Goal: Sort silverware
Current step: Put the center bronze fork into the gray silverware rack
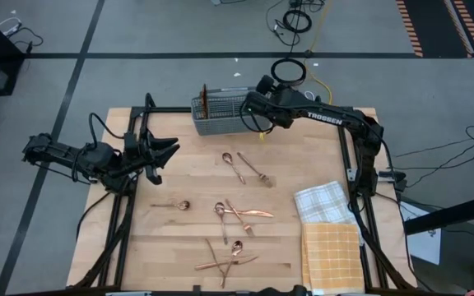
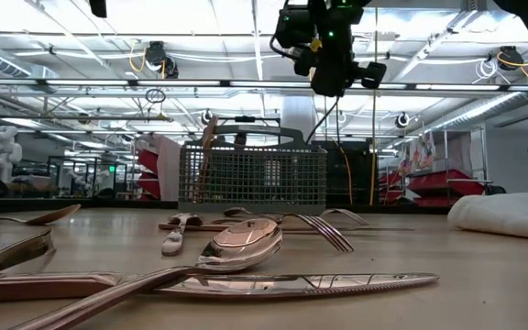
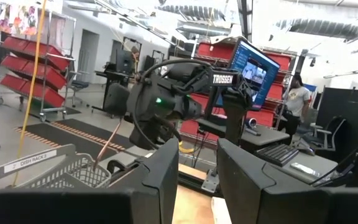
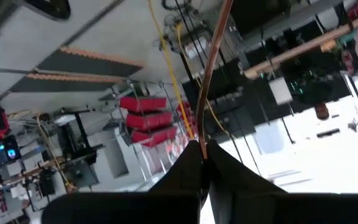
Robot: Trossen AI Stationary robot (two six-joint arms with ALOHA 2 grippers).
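Several copper silverware pieces (image 1: 235,212) lie spread over the wooden table. A few more stand in the left end of the grey mesh caddy (image 1: 220,115) at the far edge. My right gripper (image 4: 202,148) hangs above the caddy's right end (image 2: 291,179), shut on one thin copper piece (image 4: 213,68); which kind of piece it is does not show. My left gripper (image 3: 197,180) is raised over the table's left side, open, with nothing between its fingers. It points toward the right arm. My right gripper pinches one end of the copper piece (image 4: 204,138) between its two fingers. The piece runs straight out from the fingertips. In the left wrist view it slants down from the gripper (image 3: 107,146) toward the caddy. I cannot tell whether its lower end touches the caddy.
A white checked cloth (image 1: 323,201) and a yellow checked cloth (image 1: 332,256) lie at the table's right near corner. Cables run over the floor beyond the far edge. Bare wood shows along the table's left side, near the left arm.
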